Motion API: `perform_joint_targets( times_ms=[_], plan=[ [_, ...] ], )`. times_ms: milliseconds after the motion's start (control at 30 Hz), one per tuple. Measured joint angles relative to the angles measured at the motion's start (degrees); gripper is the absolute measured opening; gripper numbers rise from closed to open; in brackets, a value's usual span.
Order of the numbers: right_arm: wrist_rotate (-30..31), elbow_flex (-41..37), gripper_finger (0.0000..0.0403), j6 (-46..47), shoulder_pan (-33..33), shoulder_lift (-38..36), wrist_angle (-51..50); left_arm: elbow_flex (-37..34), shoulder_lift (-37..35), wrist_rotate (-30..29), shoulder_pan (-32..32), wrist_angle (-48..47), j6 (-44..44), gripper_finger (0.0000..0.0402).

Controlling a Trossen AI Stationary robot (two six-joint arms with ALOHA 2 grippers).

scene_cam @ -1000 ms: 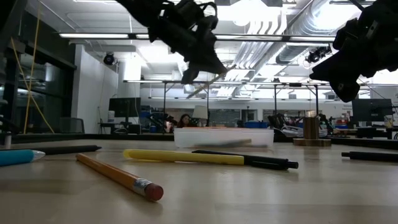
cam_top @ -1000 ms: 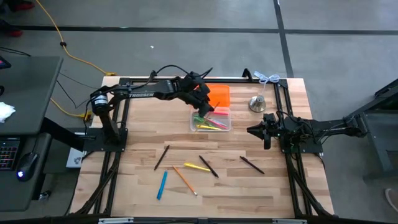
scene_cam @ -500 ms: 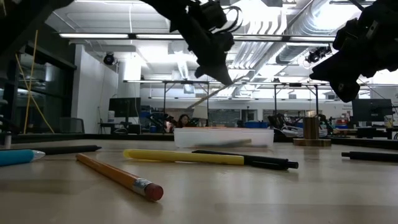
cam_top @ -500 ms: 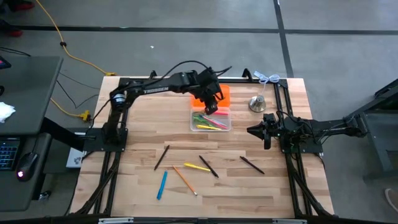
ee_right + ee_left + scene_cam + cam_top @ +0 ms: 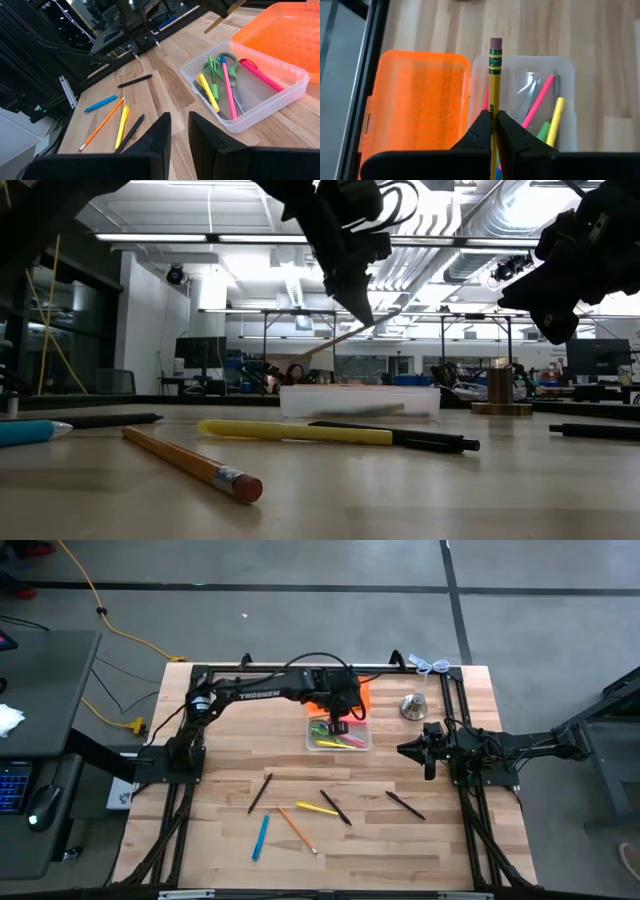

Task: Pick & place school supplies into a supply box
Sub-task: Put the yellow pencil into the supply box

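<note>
Left hand [image 5: 493, 125] pinches yellow pencil [image 5: 494, 85], hovering over clear supply box [image 5: 339, 734] beside orange lid [image 5: 415, 100]. Right hand [image 5: 178, 131] idles narrow above table [image 5: 440, 830]. Loose pens [image 5: 331, 806] on table.

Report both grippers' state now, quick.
Left gripper: shut on the yellow wooden pencil with pink eraser, above the clear plastic tub.
Right gripper: empty, fingers slightly apart, waiting at the table's right side.
</note>
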Motion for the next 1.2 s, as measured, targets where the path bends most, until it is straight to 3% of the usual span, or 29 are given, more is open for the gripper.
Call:
perform_joint_targets(
  times_ms=[1200],
  plan=[
    [-0.07,-0.02,0.0043,0.59,0.00,-0.02,0.01,-0.02,6.88,0.21,-2.43,-1.28,5.49,0.0040]
  ],
)
